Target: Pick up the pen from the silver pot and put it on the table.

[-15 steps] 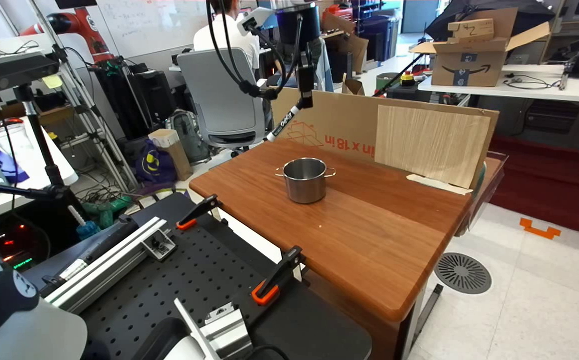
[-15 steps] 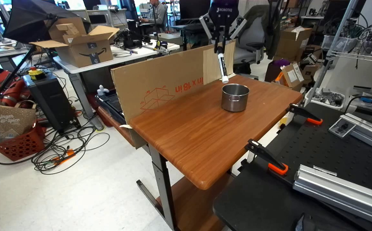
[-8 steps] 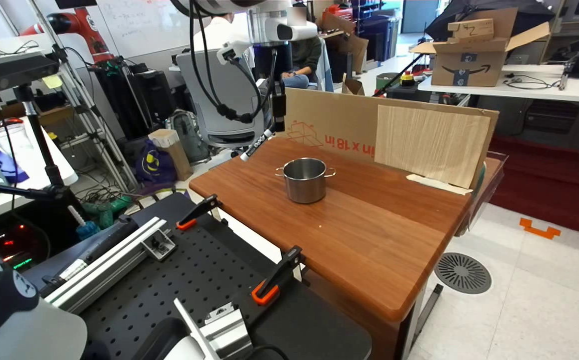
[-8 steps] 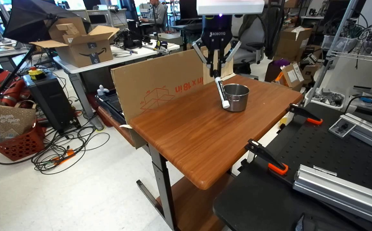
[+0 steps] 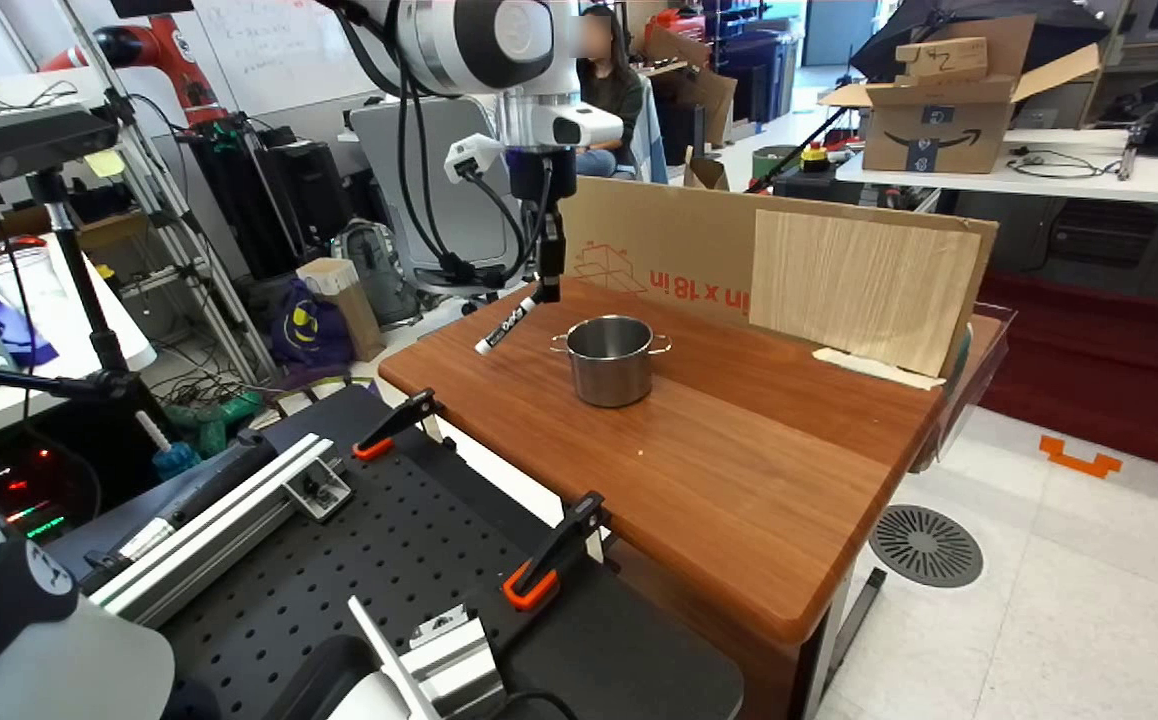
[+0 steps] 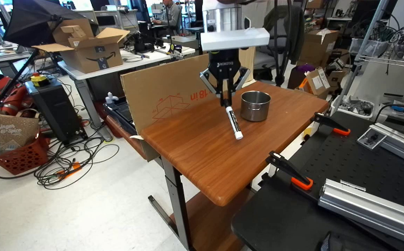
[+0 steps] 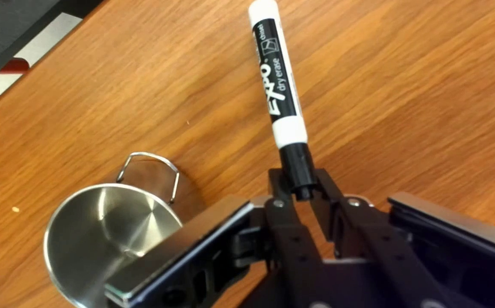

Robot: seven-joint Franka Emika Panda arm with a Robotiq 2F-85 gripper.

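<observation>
The pen [image 5: 509, 324] is a white and black marker with a black cap. It also shows in an exterior view [image 6: 234, 121] and in the wrist view [image 7: 277, 72]. My gripper [image 5: 547, 292] is shut on its cap end, as the wrist view [image 7: 301, 175] shows. The pen slants down from the fingertips, its white end lowest. It appears held above the reddish-brown table [image 5: 739, 480]; the exact gap cannot be judged. The silver pot [image 5: 612, 375] stands upright on the table, with gripper and pen beside it, apart from it. Its inside shows in the wrist view [image 7: 89, 222].
A cardboard panel [image 5: 679, 250] stands along the table's far edge, behind my gripper. A black perforated bench [image 5: 369, 550] adjoins the near edge. Two black-and-orange clamps [image 5: 559, 550] sit at that edge. An office chair [image 5: 419, 200] stands behind the table.
My gripper has come down with the pen and moved left in both exterior views. The pen, earlier high near the far edge, is now lower, beside the pot. The pot has not moved.
</observation>
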